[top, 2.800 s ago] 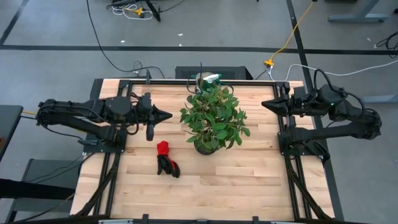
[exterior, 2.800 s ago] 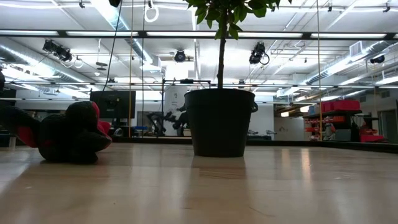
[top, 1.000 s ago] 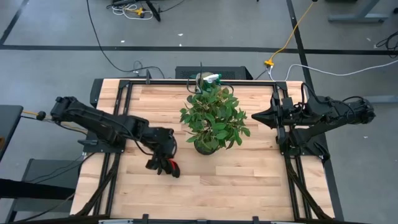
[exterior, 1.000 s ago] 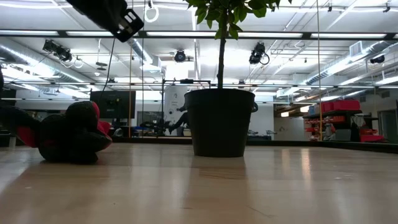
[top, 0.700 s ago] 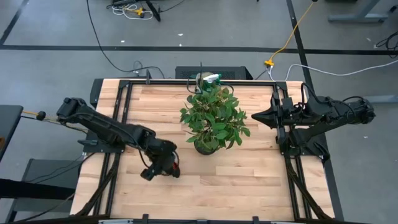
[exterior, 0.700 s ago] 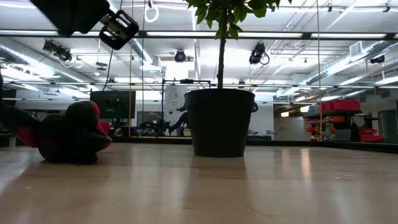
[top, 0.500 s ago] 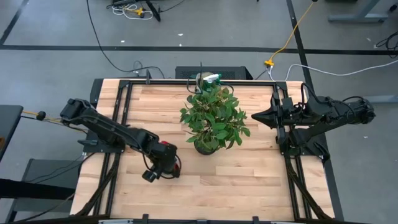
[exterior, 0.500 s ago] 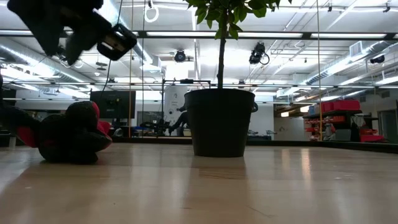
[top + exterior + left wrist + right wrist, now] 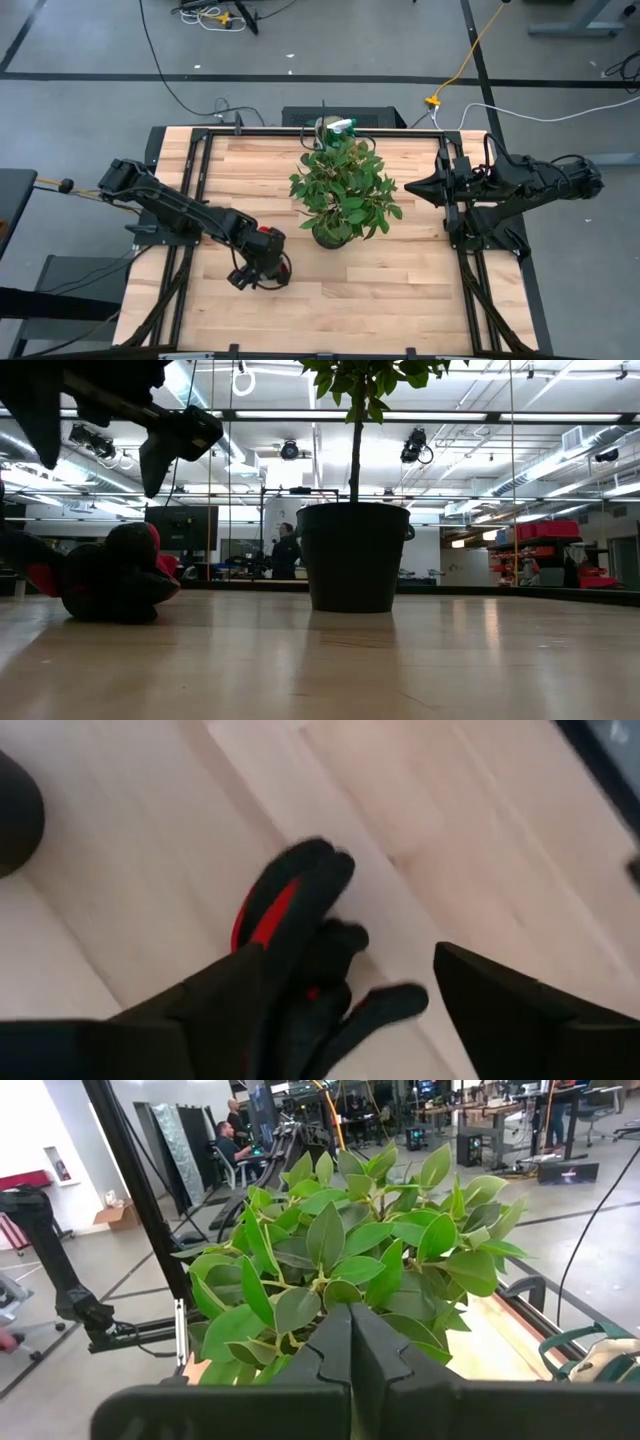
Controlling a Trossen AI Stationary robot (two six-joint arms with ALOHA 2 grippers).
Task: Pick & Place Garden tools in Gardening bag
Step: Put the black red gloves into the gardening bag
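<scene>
Wooden table [image 9: 400,290] in an open workshop, potted plant [image 9: 343,190] at centre. The left gripper [image 9: 262,268] has swung in from the table's left edge and spread its jaws wide over the red-and-black gloves [image 9: 300,935] — nothing held, so the pick is only beginning. The right gripper [image 9: 428,186] waits closed at the right side. Only the left wrist view shows the gloves between the fingers; no bag is visible.

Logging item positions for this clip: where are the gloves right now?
The gloves lie on the table's left half in the high view, beside the potted plant, directly under the open left hand.
</scene>
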